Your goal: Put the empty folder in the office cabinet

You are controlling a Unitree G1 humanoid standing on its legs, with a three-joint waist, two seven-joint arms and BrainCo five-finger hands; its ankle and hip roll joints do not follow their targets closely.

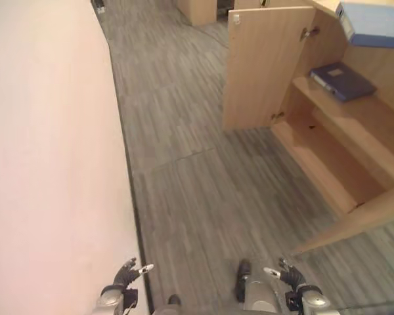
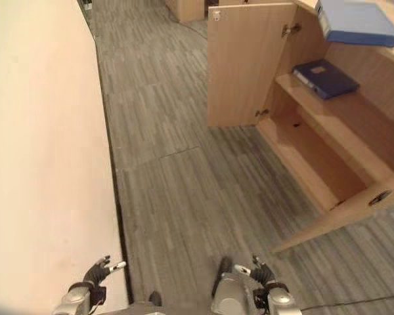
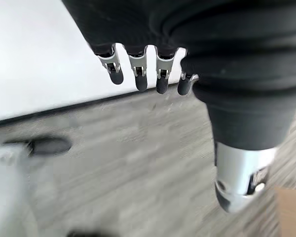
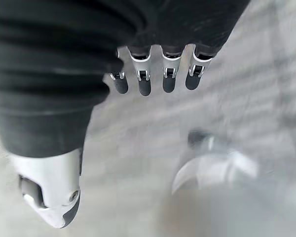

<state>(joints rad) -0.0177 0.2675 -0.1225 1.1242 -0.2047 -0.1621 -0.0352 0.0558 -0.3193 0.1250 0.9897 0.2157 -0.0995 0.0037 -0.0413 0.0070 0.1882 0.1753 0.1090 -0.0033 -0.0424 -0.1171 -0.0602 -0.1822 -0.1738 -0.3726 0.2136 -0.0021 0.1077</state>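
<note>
- A pale wall point(image 1: 52, 144) takes the left side of the scene, its far end cut off at the upper edge.
- The left robot hand point(image 1: 126, 275) hangs low beside the wall's base over the grey floor point(image 1: 184, 170); its wrist view shows the fingers point(image 3: 138, 74) relaxed and holding nothing.
- The right robot hand point(image 1: 285, 272) hangs low over the floor as well, fingers point(image 4: 144, 79) loose, nothing in it.
- The office cabinet point(image 1: 341, 164) stands at the right with its door point(image 1: 262, 65) swung open; its right side is cut off, and a second door edge point(image 1: 354, 226) juts from the near right.
- A dark blue folder point(image 1: 342, 81) lies flat on the upper shelf point(image 1: 354, 115); whether it is empty cannot be told.
- A lighter blue folder point(image 1: 373, 25) lies on the cabinet's top, partly cut off.
- The lower shelf point(image 1: 322, 164) is bare.
</note>
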